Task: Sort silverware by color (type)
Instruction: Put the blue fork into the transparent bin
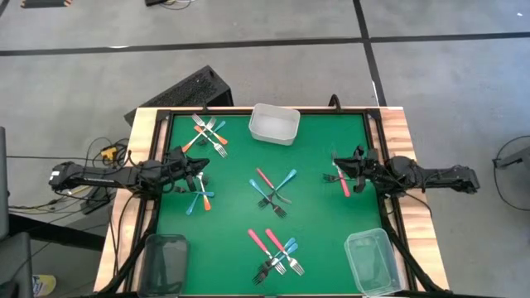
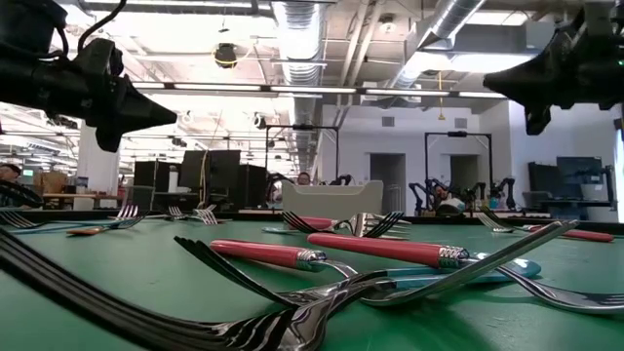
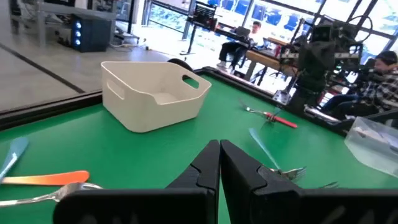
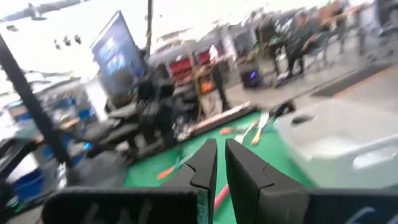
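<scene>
Green table (image 1: pixel 315 207), scattered forks (image 1: pixel 271 192), white tub (image 1: pixel 274 123), two clear tubs (image 1: pixel 370 261)

Clear plastic tub, near-right corner (image 1: pixel 370 263): cut by high view's bottom edge. Dark-tinted tub, near-left corner (image 1: pixel 164 263): likewise cut. Pink-red-handled fork beneath right gripper (image 1: pixel 344 181): blurred in right wrist view.

Forks (image 2: pixel 390 263): shiny silver metal tines, glossy smooth plastic handles. Table (image 1: pixel 319 157): matt green surface, pale wood edge. White tub (image 3: pixel 152 93): smooth matt plastic.
</scene>
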